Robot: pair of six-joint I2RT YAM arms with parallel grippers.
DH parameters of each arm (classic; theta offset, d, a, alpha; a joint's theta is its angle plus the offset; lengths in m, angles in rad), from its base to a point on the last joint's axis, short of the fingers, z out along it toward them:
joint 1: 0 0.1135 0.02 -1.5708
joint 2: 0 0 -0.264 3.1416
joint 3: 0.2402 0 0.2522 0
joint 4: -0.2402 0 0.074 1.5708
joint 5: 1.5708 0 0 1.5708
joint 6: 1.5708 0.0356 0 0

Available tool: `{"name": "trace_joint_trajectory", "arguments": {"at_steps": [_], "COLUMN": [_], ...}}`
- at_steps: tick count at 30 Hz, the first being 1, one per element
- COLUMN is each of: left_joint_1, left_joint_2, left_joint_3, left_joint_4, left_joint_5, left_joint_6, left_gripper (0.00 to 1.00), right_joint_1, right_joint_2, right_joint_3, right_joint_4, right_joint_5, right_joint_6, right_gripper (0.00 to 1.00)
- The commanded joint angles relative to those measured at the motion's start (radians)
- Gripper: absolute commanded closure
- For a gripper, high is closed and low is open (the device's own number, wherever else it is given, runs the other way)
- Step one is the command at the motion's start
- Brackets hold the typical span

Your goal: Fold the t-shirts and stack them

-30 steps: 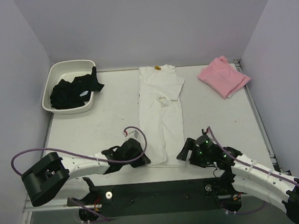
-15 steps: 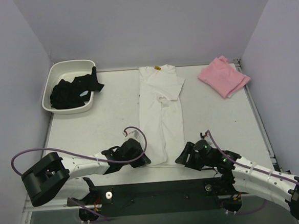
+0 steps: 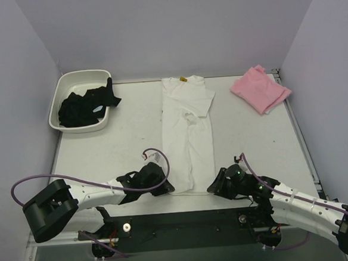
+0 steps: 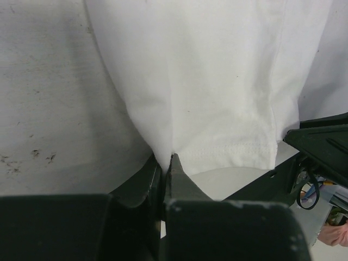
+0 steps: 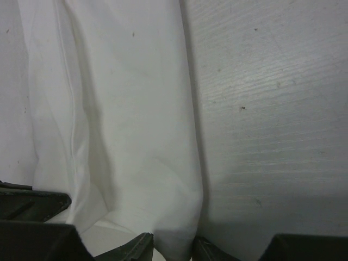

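Observation:
A white t-shirt [image 3: 188, 135] lies folded into a long strip down the middle of the table, its yellow neck tag at the far end. My left gripper [image 3: 166, 185] is shut on the strip's near left hem corner [image 4: 166, 160]. My right gripper [image 3: 216, 184] sits low at the near right corner. Its fingers stand a little apart, and a bunched fold of the white t-shirt [image 5: 119, 109] fills the gap between them [image 5: 171, 247]. A pink t-shirt [image 3: 259, 88] lies folded at the back right, away from both grippers.
A white tub [image 3: 61, 93] at the back left holds dark clothes [image 3: 86, 107]. Purple walls close in the table on three sides. The table's near edge and the black arm mounts lie just on the near side of both grippers.
My right gripper stayed at the shirt's near right corner and narrowed its jaws around the cloth. My left gripper kept its hold and barely moved.

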State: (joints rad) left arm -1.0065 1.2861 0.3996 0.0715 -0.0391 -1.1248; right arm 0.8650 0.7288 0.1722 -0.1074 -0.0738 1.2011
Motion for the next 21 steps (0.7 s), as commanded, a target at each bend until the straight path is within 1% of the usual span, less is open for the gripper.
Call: {"name": "trace_joint_trajectory", "arguments": {"at_steps": [1,2,7,12,13,15,16,19,21], "left_joint_1": [-0.004,-0.004,-0.003,-0.006,-0.007,-0.010,-0.011,-0.012,-0.017], "left_joint_2": [-0.044,-0.054,-0.074,-0.068,-0.065,-0.056,-0.051,-0.031,-0.021], "left_joint_3": [-0.036,-0.041,-0.059,-0.068,-0.071,-0.073,-0.073,-0.070,-0.064], "left_joint_4": [-0.070,-0.102,-0.098,-0.085,-0.053,-0.044,-0.036,-0.021,-0.016], "left_joint_5": [-0.008,-0.010,-0.010,0.001,0.002,0.004,0.004,0.007,0.008], "left_joint_6": [0.011,0.010,0.003,-0.006,-0.006,-0.009,-0.010,-0.010,-0.010], "left_gripper": [1.00,1.00,1.00,1.00,1.00,1.00,1.00,1.00,1.00], "right_joint_1": [0.005,0.005,0.003,0.006,0.005,0.012,0.015,0.022,0.023], "right_joint_2": [0.044,0.052,0.109,0.150,0.158,0.159,0.158,0.155,0.152], "right_joint_3": [0.016,0.021,0.044,0.036,0.033,0.016,0.012,0.003,0.007], "right_joint_4": [-0.117,-0.117,-0.103,-0.054,-0.034,-0.018,-0.014,-0.020,-0.026], "right_joint_5": [0.069,0.098,0.117,0.092,0.086,0.080,0.080,0.091,0.091], "right_joint_6": [-0.032,-0.034,-0.057,-0.052,-0.048,-0.038,-0.035,-0.028,-0.031], "right_gripper": [0.66,0.68,0.72,0.79,0.80,0.84,0.86,1.00,1.00]}}
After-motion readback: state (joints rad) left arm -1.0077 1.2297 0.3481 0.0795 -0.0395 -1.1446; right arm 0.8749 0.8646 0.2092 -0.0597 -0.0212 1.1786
